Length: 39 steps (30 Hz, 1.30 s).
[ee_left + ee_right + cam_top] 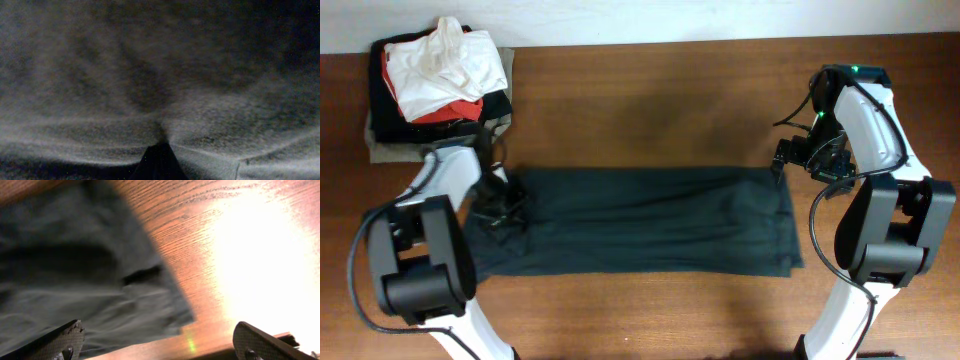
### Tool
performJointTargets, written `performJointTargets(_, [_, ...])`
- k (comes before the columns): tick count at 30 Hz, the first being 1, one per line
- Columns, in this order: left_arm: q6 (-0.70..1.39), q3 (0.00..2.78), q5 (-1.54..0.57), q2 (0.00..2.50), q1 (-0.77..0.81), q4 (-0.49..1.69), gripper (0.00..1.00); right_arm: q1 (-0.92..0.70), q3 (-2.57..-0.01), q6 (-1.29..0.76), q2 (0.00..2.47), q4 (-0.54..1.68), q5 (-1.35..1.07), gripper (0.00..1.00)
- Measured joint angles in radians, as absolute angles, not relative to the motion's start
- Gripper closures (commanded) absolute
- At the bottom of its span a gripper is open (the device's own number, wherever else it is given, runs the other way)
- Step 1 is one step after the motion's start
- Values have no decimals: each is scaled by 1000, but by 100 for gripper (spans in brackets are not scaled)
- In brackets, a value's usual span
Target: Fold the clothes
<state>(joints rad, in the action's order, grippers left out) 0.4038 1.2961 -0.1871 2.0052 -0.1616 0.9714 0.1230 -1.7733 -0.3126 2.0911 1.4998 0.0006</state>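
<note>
A dark grey-green garment (650, 220) lies flat in a long band across the table. My left gripper (503, 207) is down on its left end. In the left wrist view the cloth (150, 75) fills the frame, and its creases gather into the dark fingertips (160, 152), which are shut on a pinch of fabric. My right gripper (788, 160) is at the garment's far right corner. In the right wrist view its fingers (160, 332) are wide open, well above the table, with the garment's corner (100, 290) between and ahead of them.
A pile of other clothes (440, 75), white, red, black and olive, sits at the back left corner. Bare wooden table (650, 110) lies behind the garment, and a strip lies in front of it (650, 310). A bright glare covers the table in the right wrist view (260, 255).
</note>
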Motion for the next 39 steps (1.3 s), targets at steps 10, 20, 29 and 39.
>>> performJointTargets(10, [408,1561,-52,2053,-246,1214,46,123,-1574,-186,2091,1304,-126,1])
performJointTargets(20, [381,1631,-44,1985,-101,1252,32,131,-1346,9,2041,1090,-461,1])
performJointTargets(29, [381,1631,-44,1984,-90,1255,31,130,-1242,45,2018,1004,-713,27])
performJointTargets(39, [381,1631,-44,1984,-90,1256,31,76,-1247,-177,2053,1005,-570,96])
